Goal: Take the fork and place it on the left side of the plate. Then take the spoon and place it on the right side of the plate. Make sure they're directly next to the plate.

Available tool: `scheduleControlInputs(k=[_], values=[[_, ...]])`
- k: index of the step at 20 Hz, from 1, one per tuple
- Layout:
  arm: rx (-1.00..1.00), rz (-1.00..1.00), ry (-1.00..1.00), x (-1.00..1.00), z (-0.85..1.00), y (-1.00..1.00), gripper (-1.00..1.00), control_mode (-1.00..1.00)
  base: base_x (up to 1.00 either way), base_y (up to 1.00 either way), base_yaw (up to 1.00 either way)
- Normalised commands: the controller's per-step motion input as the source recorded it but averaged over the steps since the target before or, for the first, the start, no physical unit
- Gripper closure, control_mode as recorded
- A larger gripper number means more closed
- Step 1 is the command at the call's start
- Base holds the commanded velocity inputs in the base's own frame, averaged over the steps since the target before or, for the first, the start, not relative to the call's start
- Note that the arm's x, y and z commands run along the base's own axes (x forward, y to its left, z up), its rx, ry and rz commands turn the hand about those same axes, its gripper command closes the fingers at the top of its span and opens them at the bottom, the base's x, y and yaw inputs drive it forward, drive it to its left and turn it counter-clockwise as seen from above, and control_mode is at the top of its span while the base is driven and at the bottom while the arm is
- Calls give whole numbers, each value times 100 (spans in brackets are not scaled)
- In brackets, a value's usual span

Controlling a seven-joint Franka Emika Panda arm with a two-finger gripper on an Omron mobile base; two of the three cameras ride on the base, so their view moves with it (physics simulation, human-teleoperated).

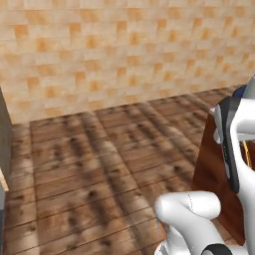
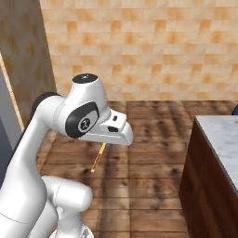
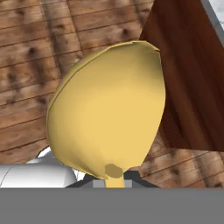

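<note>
Wooden floorboards [image 1: 89, 164] stretch back to a wall [image 1: 124, 55] of orange and tan tiles, and the white arm [image 2: 69, 121] stands over this floor.

From the left base view, the arm rises at the right edge, and a thin yellow strip [image 1: 246, 153], which may be the spoon's handle, shows just beside it, in front of a dark wood cabinet [image 1: 214, 169]. That cabinet's top cannot be seen from this side.

From the right base view, the same cabinet appears at the right edge with a pale marble tabletop [image 2: 223, 139] on it. The arm bends forward at the left, well apart from the tabletop. A slim orange-yellow stick, the spoon [image 2: 99, 157], hangs slanting below the arm's front end, over the floor. A tall brown panel [image 2: 25, 60] stands at the far left against the wall.

The hand view gives the close look that the base views lack. The spoon's round yellow bowl [image 3: 109, 113] sits large in the middle, its narrow neck running down to the pincer [image 3: 114, 178] at the bottom edge. The pincer is closed tight on the spoon's handle, though the fingertips themselves are mostly hidden behind the bowl. Beyond the bowl lie the floorboards, and the cabinet's dark wood side fills the upper right corner, with a sliver of pale tabletop at its very top.
</note>
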Motion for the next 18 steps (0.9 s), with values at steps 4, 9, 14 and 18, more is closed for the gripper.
scheduleControlInputs(k=[4, 9, 14, 18], values=[[0, 0, 0, 0, 0, 0, 100, 100, 100, 37, -45], [0, 0, 0, 0, 0, 0, 100, 100, 100, 27, -44], [0, 0, 0, 0, 0, 0, 100, 100, 100, 28, -44], [0, 0, 0, 0, 0, 0, 100, 100, 100, 43, -46]])
